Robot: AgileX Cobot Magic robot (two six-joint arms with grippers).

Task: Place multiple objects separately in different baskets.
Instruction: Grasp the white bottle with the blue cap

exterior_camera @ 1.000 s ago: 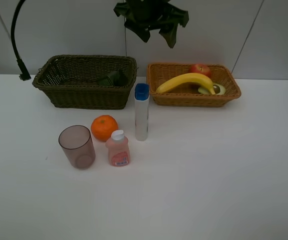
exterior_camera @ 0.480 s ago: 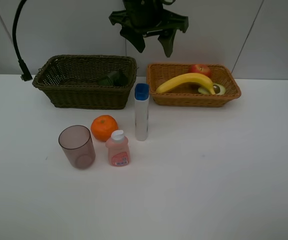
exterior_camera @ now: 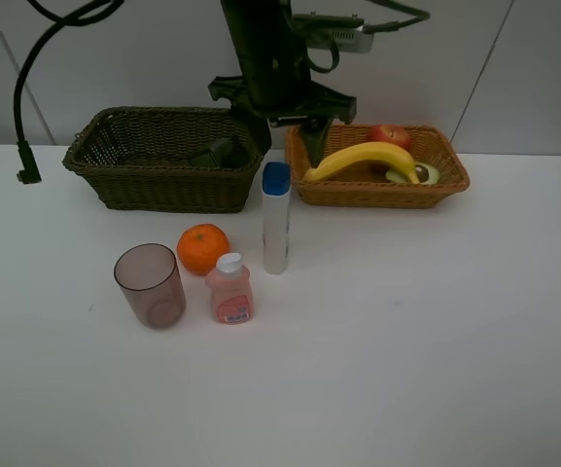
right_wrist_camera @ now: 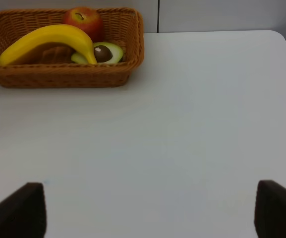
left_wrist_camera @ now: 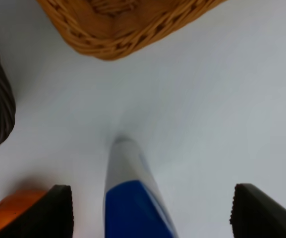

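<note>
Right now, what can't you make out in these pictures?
Green bottle: high view, mostly hidden by the wall of the dark basket.
Tube: left wrist view, blurred, cap cut off by the edge.
Right gripper: right wrist view, only fingertips show; absent from the high view.
Pink bottle: high view, label too small to read.

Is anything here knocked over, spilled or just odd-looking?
Nothing is spilled or tipped: the cup, pink bottle and blue-capped tube stand upright. Only the orange looks misplaced, on the table among them while banana, apple and avocado lie in the tan basket.
</note>
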